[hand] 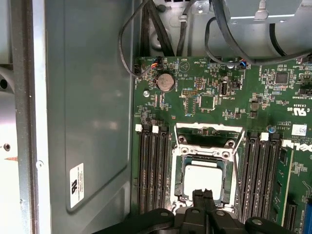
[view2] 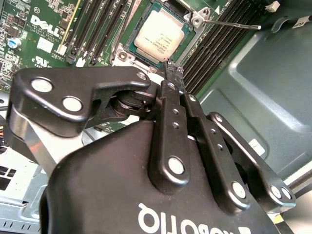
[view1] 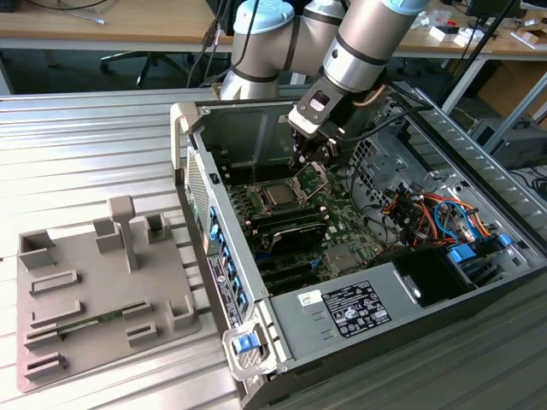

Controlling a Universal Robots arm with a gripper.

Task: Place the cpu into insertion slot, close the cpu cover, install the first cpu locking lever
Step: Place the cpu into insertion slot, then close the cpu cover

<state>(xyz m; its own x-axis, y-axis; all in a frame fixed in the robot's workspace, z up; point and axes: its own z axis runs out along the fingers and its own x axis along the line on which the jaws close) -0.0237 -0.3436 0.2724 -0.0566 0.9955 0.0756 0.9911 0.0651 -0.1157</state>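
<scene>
First wrist view: one cpu (hand: 204, 176) in one insertion slot (hand: 177, 168), one cpu cover (hand: 209, 128) raised; the gripper (hand: 202, 194), jaws closed and empty, hides the cpu's edge.

We see the cpu (view2: 158, 35) topped in smooth, satin silvery metal, and the circuit board (hand: 214, 92) around it is glossy green laminate. The pincer (view2: 171, 68) has matt black metal links with shiny steel rivets. The case wall (hand: 87, 97) looks like dull grey painted sheet metal, with a white paper label (hand: 76, 185). The table (view1: 85, 145) is ribbed, brushed pale metal; the tray (view1: 85, 295) is matt grey plastic.
</scene>
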